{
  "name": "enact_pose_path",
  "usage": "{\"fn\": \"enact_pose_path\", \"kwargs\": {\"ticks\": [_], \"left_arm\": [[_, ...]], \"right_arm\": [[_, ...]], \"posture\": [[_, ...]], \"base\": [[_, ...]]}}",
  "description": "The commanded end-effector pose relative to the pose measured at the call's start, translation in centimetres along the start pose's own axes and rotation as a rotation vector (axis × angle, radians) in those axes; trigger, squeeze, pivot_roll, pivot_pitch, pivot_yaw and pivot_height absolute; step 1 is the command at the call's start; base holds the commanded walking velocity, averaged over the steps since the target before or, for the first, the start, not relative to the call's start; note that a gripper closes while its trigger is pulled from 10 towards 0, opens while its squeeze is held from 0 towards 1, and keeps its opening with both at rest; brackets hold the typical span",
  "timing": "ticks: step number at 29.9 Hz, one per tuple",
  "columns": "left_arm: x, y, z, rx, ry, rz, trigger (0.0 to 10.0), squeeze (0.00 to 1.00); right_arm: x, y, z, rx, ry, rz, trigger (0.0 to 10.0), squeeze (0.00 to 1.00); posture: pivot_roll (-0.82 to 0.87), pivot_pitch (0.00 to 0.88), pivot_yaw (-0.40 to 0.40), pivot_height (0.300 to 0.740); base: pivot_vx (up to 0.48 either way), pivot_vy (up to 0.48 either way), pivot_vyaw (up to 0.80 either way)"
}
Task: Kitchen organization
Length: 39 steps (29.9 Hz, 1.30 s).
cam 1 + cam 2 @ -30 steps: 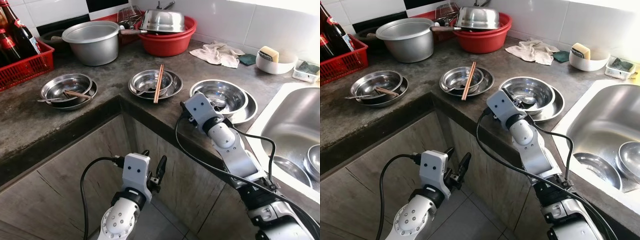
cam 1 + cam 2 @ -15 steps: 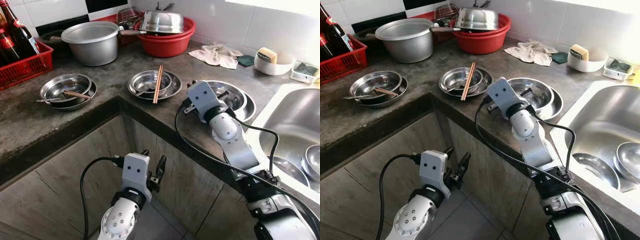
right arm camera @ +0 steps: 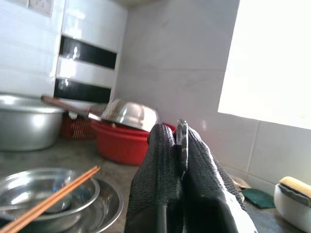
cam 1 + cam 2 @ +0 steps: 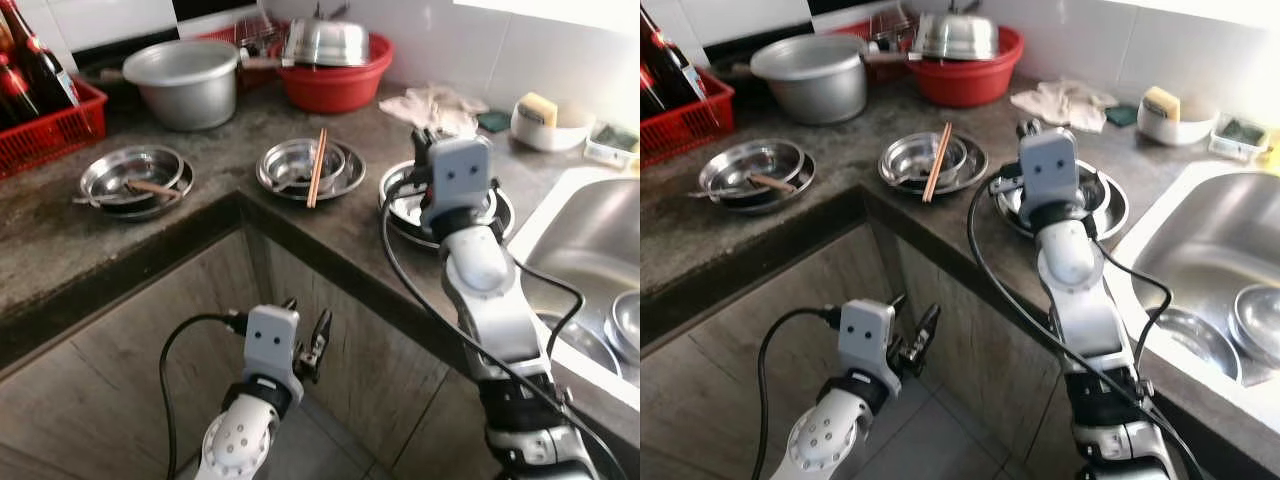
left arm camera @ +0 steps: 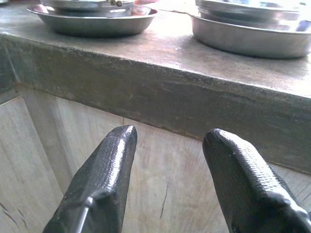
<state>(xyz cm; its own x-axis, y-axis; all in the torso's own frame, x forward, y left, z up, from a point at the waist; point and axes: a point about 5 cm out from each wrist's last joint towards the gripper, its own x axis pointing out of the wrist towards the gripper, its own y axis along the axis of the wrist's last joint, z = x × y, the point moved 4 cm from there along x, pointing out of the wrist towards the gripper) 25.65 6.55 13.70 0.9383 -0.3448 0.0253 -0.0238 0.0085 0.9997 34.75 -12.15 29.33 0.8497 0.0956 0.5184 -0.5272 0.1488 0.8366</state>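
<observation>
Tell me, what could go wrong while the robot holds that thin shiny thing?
1. The right fingers pinch only the narrow edge of a thin metal utensil. It might slip and clatter onto the steel bowl near it.
2. Loose chopsticks lie across the neighbouring bowl. A wide arm swing could knock them off.

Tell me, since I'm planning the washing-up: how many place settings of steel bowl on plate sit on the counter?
3. One bowl-and-plate set near the red crate, one middle set bearing chopsticks, one right set behind the right arm by the sink. More bowls lie in the sink.
</observation>
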Motion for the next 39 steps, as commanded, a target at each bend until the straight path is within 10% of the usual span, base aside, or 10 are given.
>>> {"fn": "enact_pose_path", "kwargs": {"ticks": [1,18,39], "left_arm": [[0.0,0.1,0.0,0.002,-0.003,0.007,10.0,0.0],[0.6,0.5,-0.2,0.017,-0.017,0.033,10.0,0.0],[0.8,0.9,-0.1,0.03,-0.038,0.05,10.0,0.0]], "right_arm": [[-0.4,0.8,0.6,0.01,-0.033,0.02,0.0,0.0],[-2.3,3.1,3.6,-0.086,-0.198,0.044,0.0,0.0],[-4.7,0.8,1.9,-0.165,-0.105,-0.074,0.0,0.0]], "posture": [[0.08,0.087,0.0,0.74],[0.07,0.061,0.013,0.74],[0.06,0.078,0.023,0.74]], "base": [[0.0,0.0,0.0],[0.0,0.287,-0.6],[0.025,-0.145,-0.78]]}}
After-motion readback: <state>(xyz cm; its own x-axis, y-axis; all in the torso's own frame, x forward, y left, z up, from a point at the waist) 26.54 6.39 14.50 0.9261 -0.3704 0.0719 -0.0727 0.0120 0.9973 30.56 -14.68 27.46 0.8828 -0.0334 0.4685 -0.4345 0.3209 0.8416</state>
